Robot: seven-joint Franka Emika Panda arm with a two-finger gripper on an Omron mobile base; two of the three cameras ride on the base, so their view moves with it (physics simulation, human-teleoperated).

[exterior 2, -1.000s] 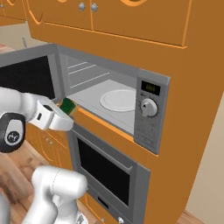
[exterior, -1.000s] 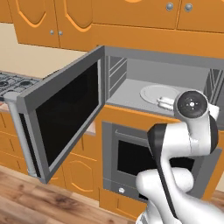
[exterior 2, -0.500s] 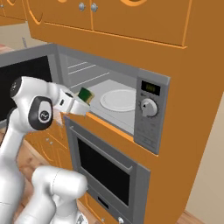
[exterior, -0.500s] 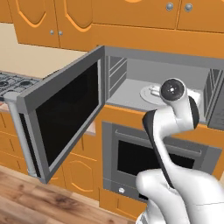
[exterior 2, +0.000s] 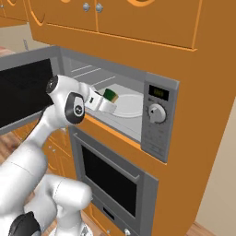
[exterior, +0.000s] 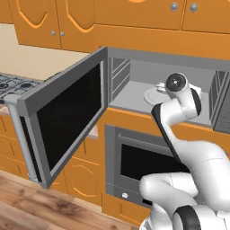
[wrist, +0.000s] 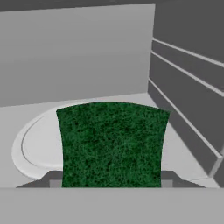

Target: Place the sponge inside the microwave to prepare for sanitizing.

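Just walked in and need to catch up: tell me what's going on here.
The robot arm is putting a sponge into the microwave. The microwave door is swung wide open, and the tool is shut on the sponge, reaching into the cavity. The hand view shows the green sponge held just above the round white turntable plate. It has not been let go yet.

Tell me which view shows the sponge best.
The hand view: the sponge fills the middle, its green face toward the camera, held over the microwave's white plate. The right base view shows it small at the gripper's tip; the left base view has the arm in the way.
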